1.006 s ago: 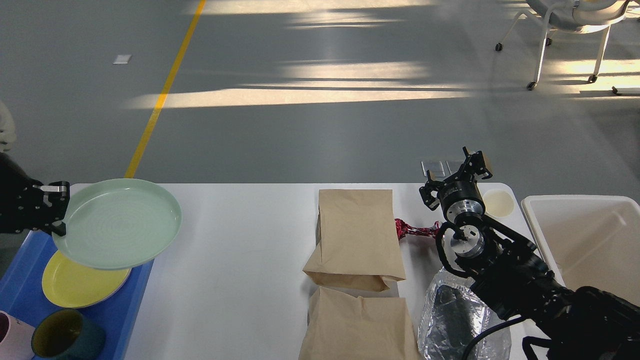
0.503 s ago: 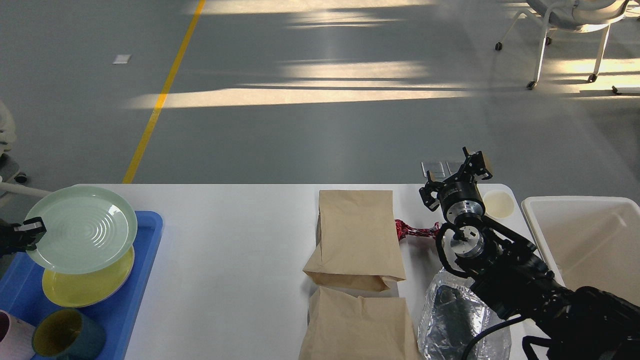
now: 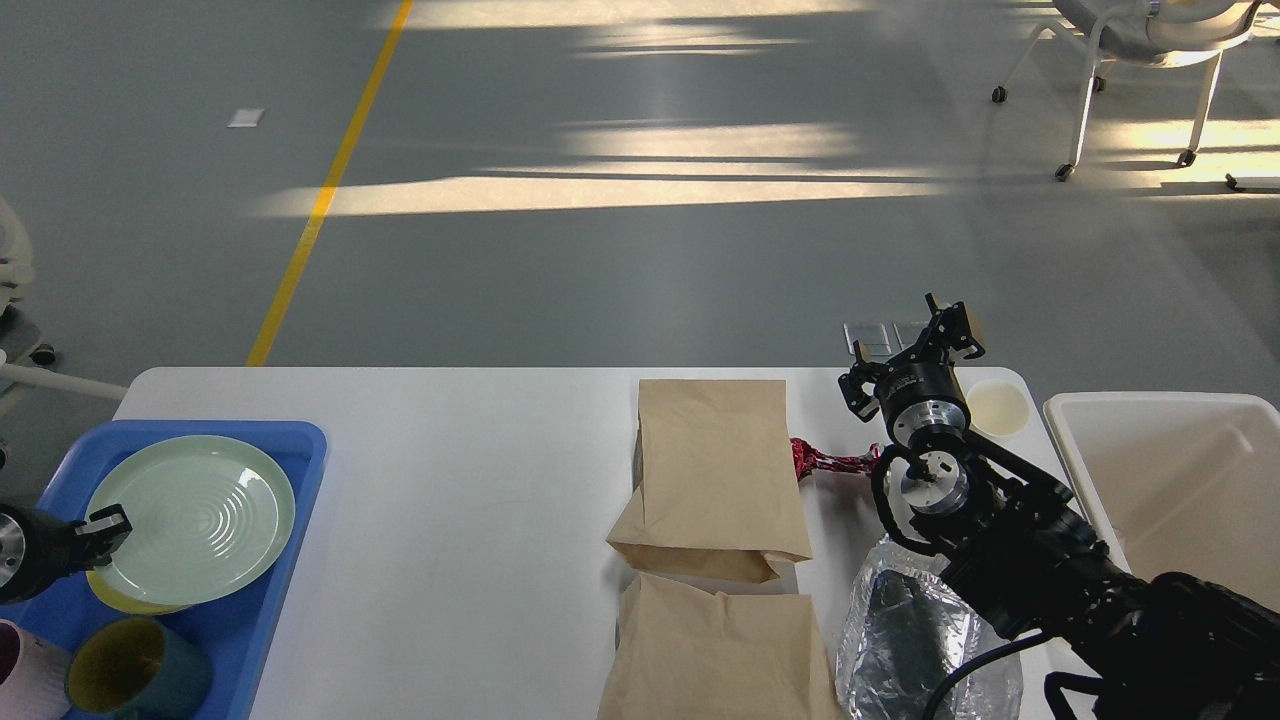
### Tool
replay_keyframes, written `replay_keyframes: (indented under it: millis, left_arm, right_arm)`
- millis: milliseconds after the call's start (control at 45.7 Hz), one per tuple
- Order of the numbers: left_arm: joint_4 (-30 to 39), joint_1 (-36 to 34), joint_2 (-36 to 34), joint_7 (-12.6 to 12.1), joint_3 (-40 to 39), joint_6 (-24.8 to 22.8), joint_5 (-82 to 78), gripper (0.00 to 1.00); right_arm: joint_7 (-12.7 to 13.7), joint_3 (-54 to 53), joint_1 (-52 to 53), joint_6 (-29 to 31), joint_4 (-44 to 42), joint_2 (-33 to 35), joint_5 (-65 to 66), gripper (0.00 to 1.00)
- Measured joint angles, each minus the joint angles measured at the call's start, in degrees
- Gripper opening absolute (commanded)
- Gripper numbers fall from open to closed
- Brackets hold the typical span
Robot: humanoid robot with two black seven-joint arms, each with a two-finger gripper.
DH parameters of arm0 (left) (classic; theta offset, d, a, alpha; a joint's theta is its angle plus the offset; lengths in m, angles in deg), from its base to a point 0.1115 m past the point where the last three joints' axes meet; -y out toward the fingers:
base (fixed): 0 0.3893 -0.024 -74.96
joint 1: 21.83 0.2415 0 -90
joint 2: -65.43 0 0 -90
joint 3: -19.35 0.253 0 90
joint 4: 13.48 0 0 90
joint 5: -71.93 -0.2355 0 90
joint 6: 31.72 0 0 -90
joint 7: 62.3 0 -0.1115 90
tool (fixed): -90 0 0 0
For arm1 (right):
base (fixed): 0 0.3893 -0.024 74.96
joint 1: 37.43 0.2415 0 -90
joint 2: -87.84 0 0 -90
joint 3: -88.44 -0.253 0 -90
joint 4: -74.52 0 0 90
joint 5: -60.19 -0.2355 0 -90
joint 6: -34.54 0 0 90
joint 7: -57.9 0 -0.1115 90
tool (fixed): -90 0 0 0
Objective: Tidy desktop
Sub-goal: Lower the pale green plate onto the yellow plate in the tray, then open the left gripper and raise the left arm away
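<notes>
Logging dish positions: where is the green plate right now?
Head view, far left: the green plate is held above the yellow plate in the blue tray, left gripper at its rim.

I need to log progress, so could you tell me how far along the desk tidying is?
Partly done: a yellow plate and two mugs already sit in the blue tray. In hand: the left gripper is at the rim of the green plate, held above the yellow one. Left on the desktop: two paper bags, a red wrapper, a foil bag.
</notes>
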Motion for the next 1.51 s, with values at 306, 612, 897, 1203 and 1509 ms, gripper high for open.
replay_keyframes:
  millis: [306, 612, 897, 1203, 1509]
  left_arm:
    - [-3.2, 2.1, 0.0, 0.0, -0.3, 0.4, 0.0, 0.14]
    - [-3.4, 2.0, -0.2, 0.2, -1.0, 1.5, 0.0, 0.55]
    - [-2.2, -1.3, -2.2, 0.2, -0.8, 0.7, -0.3, 0.77]
    - [2.7, -14.8, -5.1, -0.4, 0.6, -15.1, -0.7, 0.77]
    - [6.4, -29.5, 5.2, -0.3, 4.5, -33.5, -0.7, 0.77]
  right_arm:
    - [0.0, 0.0, 0.0, 0.0, 0.0, 0.0, 0.0, 1.0]
    - [0.0, 0.0, 0.0, 0.0, 0.0, 0.0, 0.0, 1.0]
    - [0.0, 0.0, 0.0, 0.0, 0.0, 0.0, 0.0, 1.0]
    - [0.0, 0.0, 0.0, 0.0, 0.0, 0.0, 0.0, 1.0]
    - [0.0, 0.0, 0.0, 0.0, 0.0, 0.0, 0.0, 1.0]
